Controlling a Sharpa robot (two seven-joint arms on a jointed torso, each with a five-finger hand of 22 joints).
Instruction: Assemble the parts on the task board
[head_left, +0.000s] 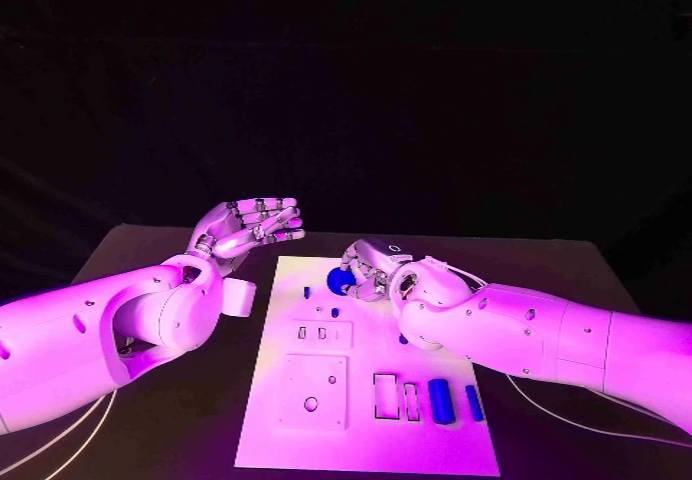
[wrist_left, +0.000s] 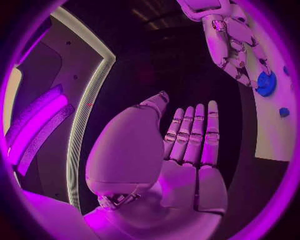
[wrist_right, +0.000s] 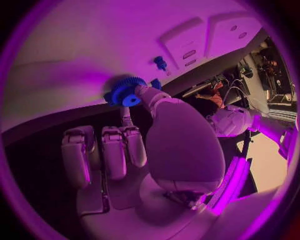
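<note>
The white task board (head_left: 289, 440) lies in the middle of the black table. A blue gear (head_left: 342, 281) sits at the board's far end, and my right hand (head_left: 381, 272) is on it. In the right wrist view the thumb (wrist_right: 150, 97) and a finger pinch the blue gear (wrist_right: 127, 92) while the other fingers curl in. The blue gear (wrist_left: 267, 84) lies under the right hand (wrist_left: 232, 42) in the left wrist view. My left hand (head_left: 248, 228) is raised left of the board's far end, with nothing in it. Its flat fingers (wrist_left: 194, 132) stand apart.
Two blue bars (head_left: 440, 398) (head_left: 473, 402) lie near the board's right front. Small blue pegs (head_left: 306, 292) (head_left: 336, 312) stand behind a slotted plate (head_left: 320, 333). A square plate (head_left: 313, 390) and a rectangular slot (head_left: 385, 395) lie nearer the front.
</note>
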